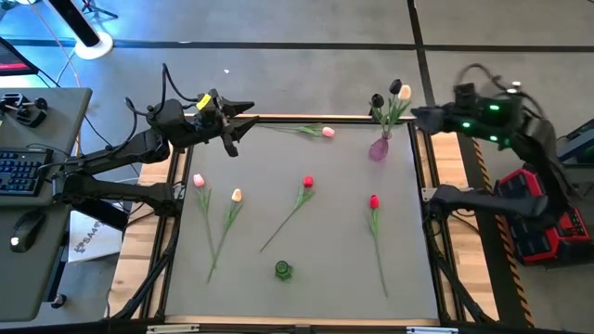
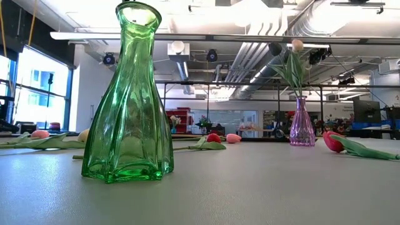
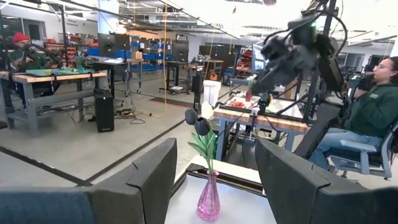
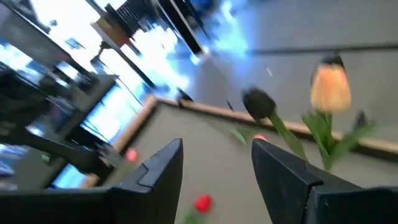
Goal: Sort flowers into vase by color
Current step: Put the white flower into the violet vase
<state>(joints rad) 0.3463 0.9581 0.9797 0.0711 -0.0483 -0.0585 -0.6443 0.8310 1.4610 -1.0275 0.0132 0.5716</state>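
- Two vases stand on the table: a purple vase (image 1: 379,148) near the far right corner and a green vase (image 1: 283,270) near the front edge, about midway across.
- The purple vase holds three tulips, two dark tulips (image 1: 377,100) and one cream tulip (image 1: 406,92), all upright on green stems.
- Five tulips lie flat on the table (image 1: 334,278), well apart from each other.
- Two are red: a red tulip (image 1: 308,183) near the centre and another red tulip (image 1: 374,201) to its right, stem pointing toward the front edge.
- Two are pink: a pink tulip (image 1: 198,181) on the left side and a second pink tulip (image 1: 328,133) near the far edge.
- One more cream tulip lying flat (image 1: 237,195) sits just beside the left pink one.
- The left gripper (image 1: 243,117) hangs over the far left corner, jaws part open and holding nothing.
- The right gripper (image 1: 417,114) hangs just beside the purple vase, jaws part open and empty.
- The table top is plain grey with a wooden border.
- The green vase is empty in the low view.
- Beyond lies a workshop with benches, ceiling ducts and a seated person in green (image 3: 377,109).
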